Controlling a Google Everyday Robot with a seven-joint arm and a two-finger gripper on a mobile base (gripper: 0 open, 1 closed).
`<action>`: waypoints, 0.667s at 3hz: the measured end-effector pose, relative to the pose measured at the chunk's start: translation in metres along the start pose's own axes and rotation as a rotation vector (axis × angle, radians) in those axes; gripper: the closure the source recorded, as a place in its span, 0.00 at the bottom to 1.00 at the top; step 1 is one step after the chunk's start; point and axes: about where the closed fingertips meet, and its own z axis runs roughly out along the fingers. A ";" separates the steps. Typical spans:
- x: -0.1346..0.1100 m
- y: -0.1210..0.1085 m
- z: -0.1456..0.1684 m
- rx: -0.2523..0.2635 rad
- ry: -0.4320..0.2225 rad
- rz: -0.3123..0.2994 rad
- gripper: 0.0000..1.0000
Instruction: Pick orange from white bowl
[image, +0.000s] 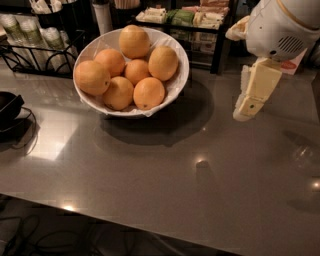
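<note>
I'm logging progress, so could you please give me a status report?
Claw raised right of white bowl, carrying nothing. Orange at bowl's right side, untouched. No obstacle between claw and bowl.

Glossy table (150, 180); seemingly plastic end effector (247, 105) above right.

You had the white bowl (176, 89) on the table (150, 175), back left of centre. The orange (163, 62) lay in it at the right side, touching other fruit. The gripper (246, 111) hung right of the bowl, well apart, over the table. A wire rack (35, 52) stood behind-left and a shelf (192, 22) behind.
</note>
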 end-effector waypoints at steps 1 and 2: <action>-0.002 -0.012 0.009 0.009 -0.034 0.009 0.00; -0.037 -0.070 0.039 0.066 -0.181 -0.027 0.00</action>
